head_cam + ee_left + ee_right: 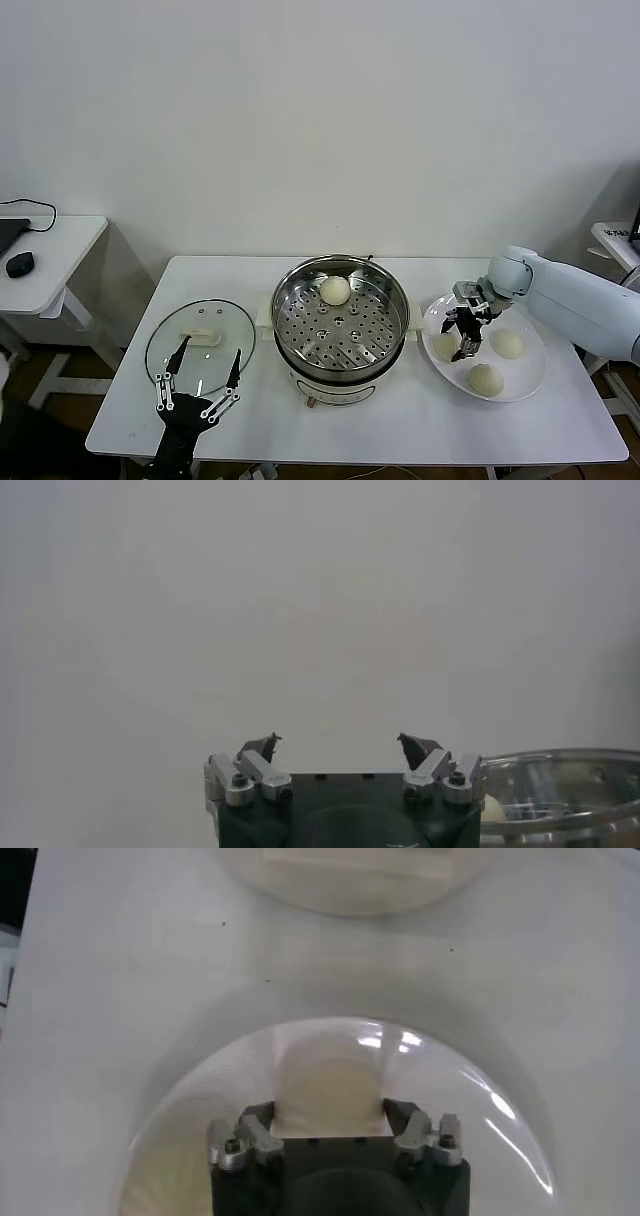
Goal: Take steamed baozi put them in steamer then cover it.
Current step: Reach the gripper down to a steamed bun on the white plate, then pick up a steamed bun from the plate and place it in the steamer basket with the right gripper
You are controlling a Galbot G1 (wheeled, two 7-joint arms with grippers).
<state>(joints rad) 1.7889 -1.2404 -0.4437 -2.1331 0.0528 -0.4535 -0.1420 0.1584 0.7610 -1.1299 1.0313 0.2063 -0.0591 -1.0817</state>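
One bun sits in the steamer; three wait on the plate. The right gripper is closing on one of them. The lid is off, and the left gripper waits wide open.

No words, numbers, labels or signs can be read anywhere in these pictures.
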